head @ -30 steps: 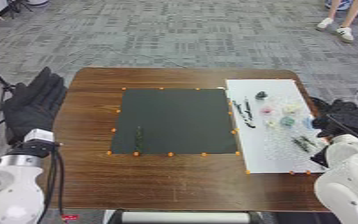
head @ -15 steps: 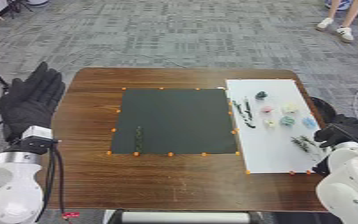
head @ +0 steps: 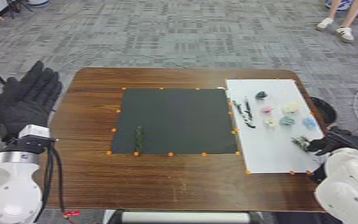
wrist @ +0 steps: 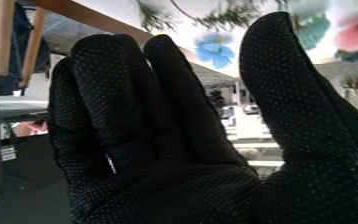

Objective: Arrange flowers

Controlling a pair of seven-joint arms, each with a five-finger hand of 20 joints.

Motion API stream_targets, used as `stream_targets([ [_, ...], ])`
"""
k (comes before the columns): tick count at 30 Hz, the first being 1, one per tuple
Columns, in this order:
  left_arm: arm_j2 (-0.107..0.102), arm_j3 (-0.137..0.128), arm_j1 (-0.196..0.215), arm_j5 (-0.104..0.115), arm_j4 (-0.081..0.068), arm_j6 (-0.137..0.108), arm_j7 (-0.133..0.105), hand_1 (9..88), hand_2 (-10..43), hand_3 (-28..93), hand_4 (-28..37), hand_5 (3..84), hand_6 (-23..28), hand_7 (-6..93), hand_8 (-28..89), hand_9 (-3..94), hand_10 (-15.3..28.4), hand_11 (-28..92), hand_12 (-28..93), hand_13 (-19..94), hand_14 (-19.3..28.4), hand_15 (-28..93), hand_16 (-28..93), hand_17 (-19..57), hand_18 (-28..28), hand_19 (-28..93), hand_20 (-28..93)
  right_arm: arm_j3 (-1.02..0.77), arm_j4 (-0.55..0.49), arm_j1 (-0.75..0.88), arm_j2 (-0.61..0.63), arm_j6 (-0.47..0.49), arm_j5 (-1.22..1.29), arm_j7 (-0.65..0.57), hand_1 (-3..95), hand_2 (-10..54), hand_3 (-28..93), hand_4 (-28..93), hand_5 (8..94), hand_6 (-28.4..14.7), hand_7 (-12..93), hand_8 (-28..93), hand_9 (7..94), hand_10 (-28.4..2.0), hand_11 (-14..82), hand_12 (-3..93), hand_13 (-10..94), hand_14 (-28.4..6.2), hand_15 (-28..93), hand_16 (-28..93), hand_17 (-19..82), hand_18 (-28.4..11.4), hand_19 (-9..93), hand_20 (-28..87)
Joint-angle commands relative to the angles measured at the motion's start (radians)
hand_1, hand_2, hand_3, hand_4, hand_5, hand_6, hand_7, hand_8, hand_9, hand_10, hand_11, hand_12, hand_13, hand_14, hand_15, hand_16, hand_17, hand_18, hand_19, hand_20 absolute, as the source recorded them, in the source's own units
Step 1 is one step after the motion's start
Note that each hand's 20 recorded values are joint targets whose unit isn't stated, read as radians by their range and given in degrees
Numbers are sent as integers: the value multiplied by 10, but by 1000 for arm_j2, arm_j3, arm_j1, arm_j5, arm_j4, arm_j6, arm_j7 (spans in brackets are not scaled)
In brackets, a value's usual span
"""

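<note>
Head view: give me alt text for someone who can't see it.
The robot's right hand is at the right edge of a white sheet, by green sprigs, with pastel flowers farther up. A dark sheet on the brown table bears a green stem; the left hand is open, left of the table.

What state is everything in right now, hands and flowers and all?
Left hand: open, beside the table.
Right hand: open, near the green sprigs.
Dark mat: flat, one stem on it.
Green stem: lying on the mat.
White board: flat.
Green sprigs: loose on the board.
Pink flower: loose, unplaced.
Blue flower: loose, unplaced.
</note>
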State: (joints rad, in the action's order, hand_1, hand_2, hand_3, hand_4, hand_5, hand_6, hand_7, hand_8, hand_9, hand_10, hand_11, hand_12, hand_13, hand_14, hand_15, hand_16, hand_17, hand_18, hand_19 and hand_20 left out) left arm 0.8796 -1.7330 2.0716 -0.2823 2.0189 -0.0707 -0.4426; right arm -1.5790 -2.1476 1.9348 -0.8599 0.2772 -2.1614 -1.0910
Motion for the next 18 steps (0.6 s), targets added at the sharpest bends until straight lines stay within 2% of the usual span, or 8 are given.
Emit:
stream_targets([
  [1, 3, -4, 24, 15, 9, -13, -17, 229, 104, 761, -283, 411, 68, 78, -77, 325, 133, 158, 90, 224, 104, 153, -41, -19, 76, 155, 100, 18, 59, -12, -15, -6, -27, -33, 389, -95, 775, -282, 644, -120, 83, -88, 591, -223, 186, 185, 571, -183, 679, 283, 271, -284, 780, 305],
  [5, 5, -8, 22, 14, 8, -10, -10, 229, 104, 761, -283, 411, 68, 79, -78, 326, 134, 160, 90, 225, 105, 156, -42, -19, 77, 158, 99, 19, 75, -13, -22, -11, -25, -37, 406, -95, 775, -282, 651, -114, 93, -88, 602, -221, 195, 187, 576, -180, 680, 282, 274, -284, 782, 306],
  [11, 6, -11, 28, 15, 10, -10, -5, 229, 105, 761, -283, 411, 68, 79, -78, 326, 134, 162, 90, 226, 109, 165, -42, -20, 78, 161, 98, 23, 84, -17, -22, -55, -25, -41, 447, -95, 777, -281, 703, -82, 127, -95, 663, -196, 247, 210, 615, -166, 681, 294, 297, -284, 795, 301],
  [13, 8, -12, 29, 13, 11, -10, -3, 229, 105, 761, -283, 411, 68, 79, -78, 326, 134, 162, 89, 226, 111, 168, -42, -21, 79, 161, 98, 26, 84, -16, -21, -78, -33, -43, 475, -95, 762, -281, 737, -62, 151, -29, 706, -174, 268, 266, 642, -154, 675, 309, 303, -284, 800, 292],
  [15, 8, -10, 28, 12, 9, -9, -1, 230, 105, 760, -283, 411, 69, 78, -78, 326, 134, 162, 89, 226, 111, 170, -43, -21, 79, 160, 98, 29, 84, -12, -18, -107, -48, -41, 541, -95, 703, -281, 779, -52, 169, 69, 772, -137, 199, 419, 676, -141, 665, 337, 312, -284, 804, 288],
  [18, 9, -12, 28, 11, 8, -7, 6, 229, 105, 762, -283, 411, 69, 78, -78, 326, 134, 162, 89, 227, 112, 173, -43, -21, 79, 160, 98, 31, 81, -10, -16, -127, -54, -38, 572, -95, 693, -280, 825, -33, 213, 113, 821, -118, 203, 514, 712, -134, 668, 358, 327, -283, 814, 286],
])
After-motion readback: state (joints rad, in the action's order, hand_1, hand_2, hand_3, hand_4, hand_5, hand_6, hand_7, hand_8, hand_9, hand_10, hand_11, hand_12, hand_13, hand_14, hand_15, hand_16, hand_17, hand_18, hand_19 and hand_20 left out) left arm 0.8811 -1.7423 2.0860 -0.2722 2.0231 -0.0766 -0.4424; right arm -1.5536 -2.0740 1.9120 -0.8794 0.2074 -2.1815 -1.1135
